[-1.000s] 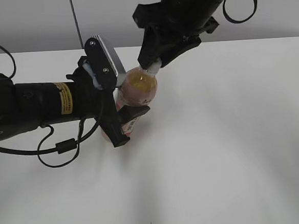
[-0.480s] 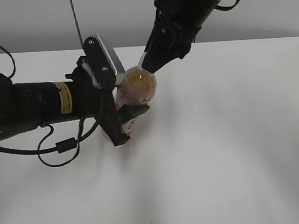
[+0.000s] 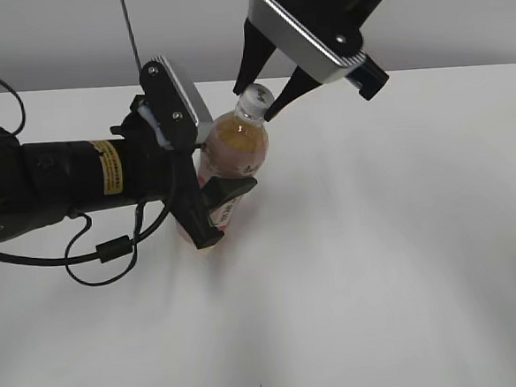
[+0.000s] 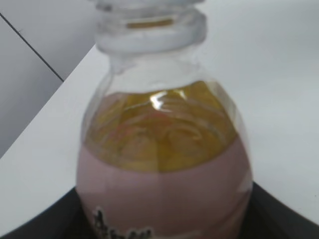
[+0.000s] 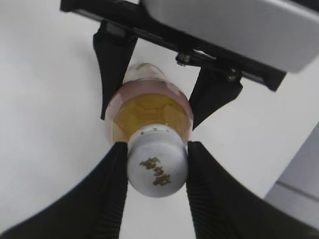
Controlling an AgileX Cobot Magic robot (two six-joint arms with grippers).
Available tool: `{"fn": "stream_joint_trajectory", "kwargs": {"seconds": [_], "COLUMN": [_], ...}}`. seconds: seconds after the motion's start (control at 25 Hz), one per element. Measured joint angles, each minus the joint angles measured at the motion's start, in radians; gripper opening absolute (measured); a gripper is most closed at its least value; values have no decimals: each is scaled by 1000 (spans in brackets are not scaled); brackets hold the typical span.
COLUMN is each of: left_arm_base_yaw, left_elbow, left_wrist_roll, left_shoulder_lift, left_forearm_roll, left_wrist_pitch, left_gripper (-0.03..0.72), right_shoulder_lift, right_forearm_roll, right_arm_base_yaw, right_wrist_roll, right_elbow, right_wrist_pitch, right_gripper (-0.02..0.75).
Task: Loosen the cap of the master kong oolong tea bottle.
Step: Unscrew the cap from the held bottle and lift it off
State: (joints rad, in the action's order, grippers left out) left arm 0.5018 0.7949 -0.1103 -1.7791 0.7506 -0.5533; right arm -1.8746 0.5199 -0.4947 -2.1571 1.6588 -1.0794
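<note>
The master kong oolong tea bottle (image 3: 235, 149) is held tilted above the white table (image 3: 394, 237), amber tea above a pink label. My left gripper (image 3: 221, 168) is shut on its labelled body; in the left wrist view the bottle (image 4: 164, 164) fills the frame between the dark jaws (image 4: 164, 221). The white cap (image 3: 256, 95) is on the neck. My right gripper (image 3: 259, 99) comes down from above, shut on the cap. In the right wrist view both ribbed fingers (image 5: 155, 174) press the sides of the cap (image 5: 157, 167), above the bottle's shoulder (image 5: 149, 112).
The left arm (image 3: 63, 185) lies across the table's left side with a loose black cable (image 3: 103, 253). The left gripper's fingers and grey wrist housing (image 5: 239, 25) show beyond the bottle in the right wrist view. A grey wall (image 3: 458, 20) backs the table.
My right gripper has turned about the cap's axis, so its grey wrist housing now faces the exterior camera and the cap shows between the fingers. The left gripper and bottle stayed put.
</note>
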Motion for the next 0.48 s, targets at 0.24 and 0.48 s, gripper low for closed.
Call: {"fn": "stream_joint_trajectory", "kwargs": {"seconds": [0.24, 0.48], "left_arm_base_yaw": [-2, -4], "left_elbow": [0, 0], "left_wrist_roll": [-2, -3], "left_shoulder_lift": [-1, -1], "left_forearm_roll": [-2, -10], "left_wrist_pitch": [-7, -8], "left_gripper": [428, 428], "right_shoulder_lift": [3, 6], "right_forearm_roll": [6, 15], "right_arm_base_yaw": [-3, -7], "right_wrist_roll": [-528, -839], "right_elbow": [1, 4], "right_wrist_pitch": [6, 14], "right_gripper": [279, 279]}}
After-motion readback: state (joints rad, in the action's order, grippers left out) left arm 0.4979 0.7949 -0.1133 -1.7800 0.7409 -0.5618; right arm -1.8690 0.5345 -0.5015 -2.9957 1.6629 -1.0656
